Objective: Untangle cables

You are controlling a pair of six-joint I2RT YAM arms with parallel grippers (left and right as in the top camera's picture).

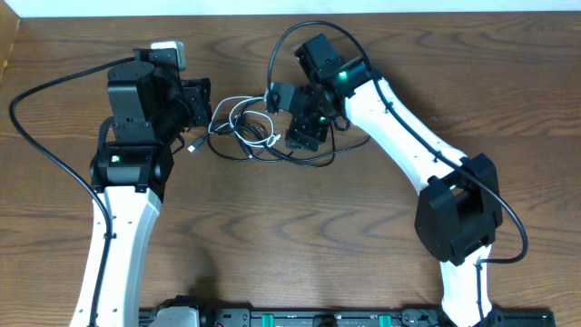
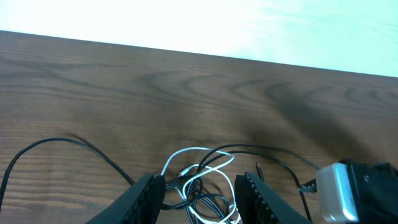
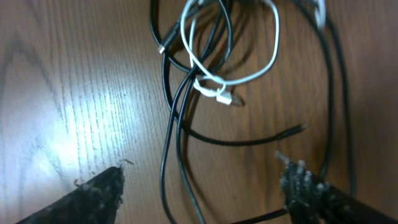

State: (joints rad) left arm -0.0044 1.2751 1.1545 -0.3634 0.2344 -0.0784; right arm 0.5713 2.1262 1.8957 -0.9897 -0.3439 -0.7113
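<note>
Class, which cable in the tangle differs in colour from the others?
The white cable, looping through the middle; the other cables are black.

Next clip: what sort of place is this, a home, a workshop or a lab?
Most likely a robotics lab bench rather than a home. A left arm and a right arm, white and black, stand at a wood-grain table, with a tangle of thin black and white cables laid between them.

Overhead looks straight down on the worktop; 2 wrist views, 1 close and low, share the cables.
</note>
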